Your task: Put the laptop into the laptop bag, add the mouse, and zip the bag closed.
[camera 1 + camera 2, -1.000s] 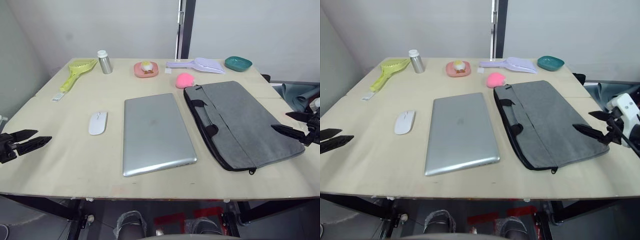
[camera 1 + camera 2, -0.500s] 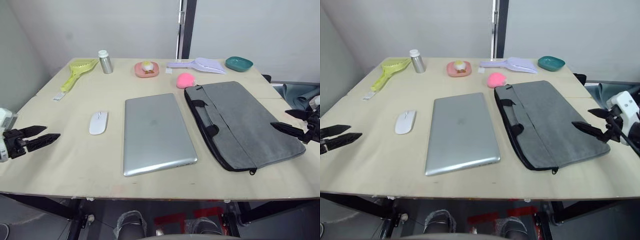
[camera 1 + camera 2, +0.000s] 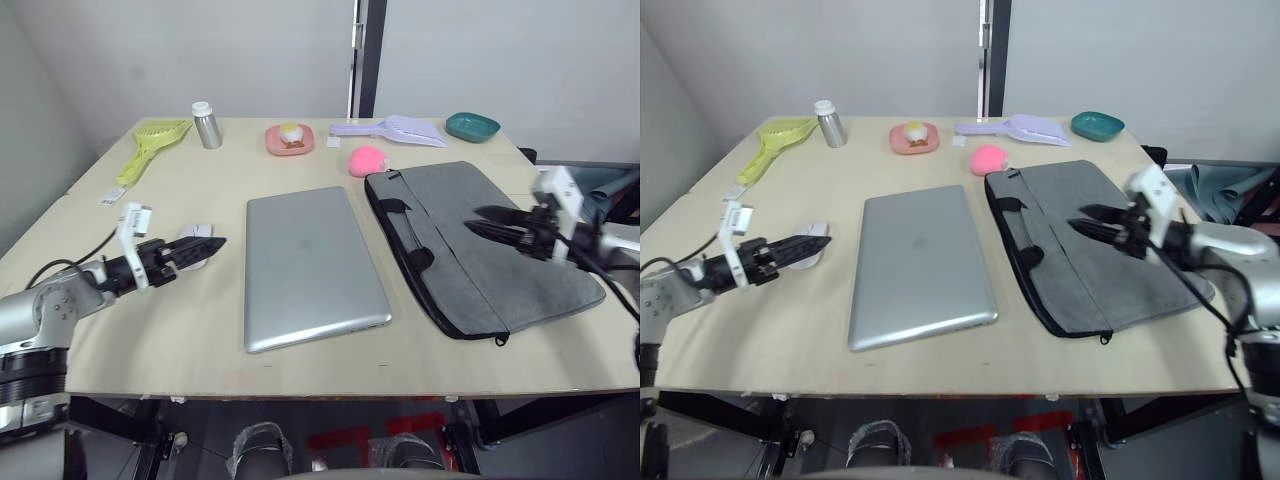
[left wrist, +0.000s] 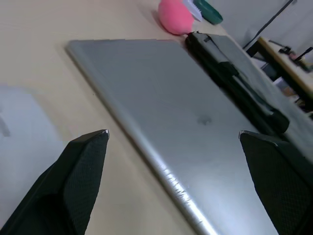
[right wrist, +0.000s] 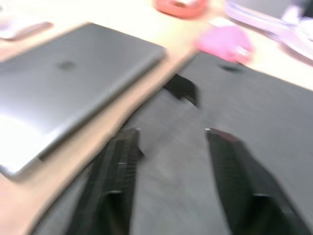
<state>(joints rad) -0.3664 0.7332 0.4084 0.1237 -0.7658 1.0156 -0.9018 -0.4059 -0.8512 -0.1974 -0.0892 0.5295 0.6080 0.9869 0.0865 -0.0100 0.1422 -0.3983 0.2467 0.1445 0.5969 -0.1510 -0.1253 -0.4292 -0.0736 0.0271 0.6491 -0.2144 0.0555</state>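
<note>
The silver-grey laptop (image 3: 312,265) lies shut and flat in the middle of the table. To its right lies the grey laptop bag (image 3: 445,195), its black strap handles (image 3: 405,235) facing the laptop. The white mouse (image 3: 197,231) sits left of the laptop, partly hidden by my left gripper (image 3: 212,247), which hovers low over it, open, fingers (image 4: 83,171) wide apart and pointing at the laptop. My right gripper (image 3: 472,220) hangs over the middle of the bag, pointing toward the handles, open by a narrower gap, with nothing between its fingers (image 5: 120,176).
Along the far edge stand a metal bottle (image 3: 207,125), a green scoop (image 3: 150,143), a pink dish (image 3: 290,138), a lilac scoop (image 3: 395,128) and a teal dish (image 3: 474,125). A soft pink blob (image 3: 369,158) lies by the bag's far corner.
Both arms have swung inward. The left gripper went from the table's left edge to the mouse. The right gripper went from the bag's right edge to over its middle, its fingers now closer together.
</note>
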